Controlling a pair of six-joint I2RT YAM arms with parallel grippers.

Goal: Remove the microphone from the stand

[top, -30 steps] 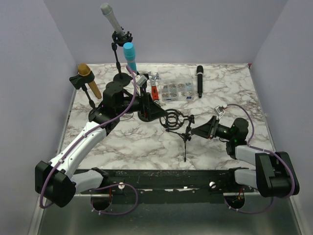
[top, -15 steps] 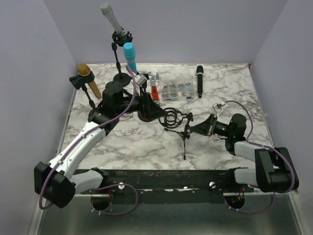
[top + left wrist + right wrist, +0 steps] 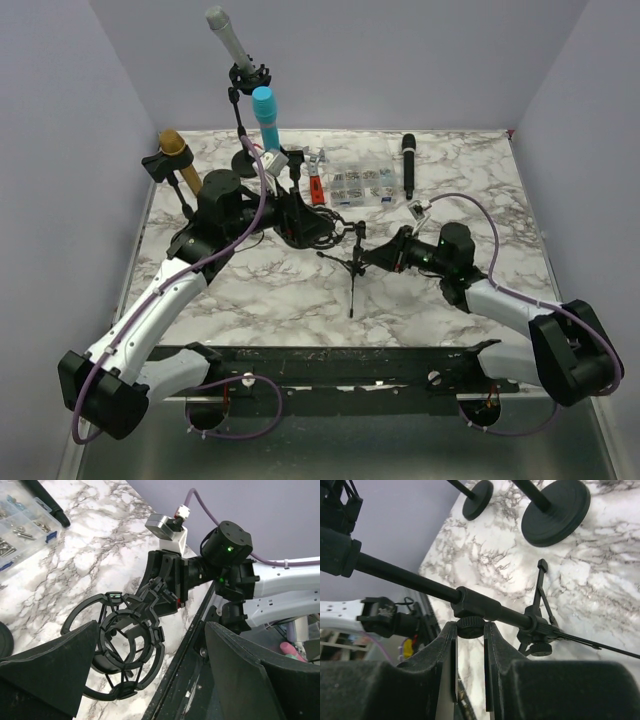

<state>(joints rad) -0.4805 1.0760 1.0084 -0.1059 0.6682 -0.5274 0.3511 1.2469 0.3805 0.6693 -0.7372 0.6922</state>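
Clamping my right gripper (image 3: 470, 630) shut on the knob (image 3: 470, 625) of the tripod stand (image 3: 410, 580) presumably steadies it, while my left gripper (image 3: 151, 627) gapes wide, facing that stand's shock mount (image 3: 120, 645).

The left pincer (image 3: 150, 645) has its fingers (image 3: 50, 665) wide apart along the bottom of the frame. Between them, left of centre, sits the black ringed cradle of the stand (image 3: 145, 625). The right pincer (image 3: 170, 600) meets it at mid-frame. On the marble desk (image 3: 90, 545), upper left, lie a parts box (image 3: 20, 515) and a slim black bar (image 3: 47, 502).
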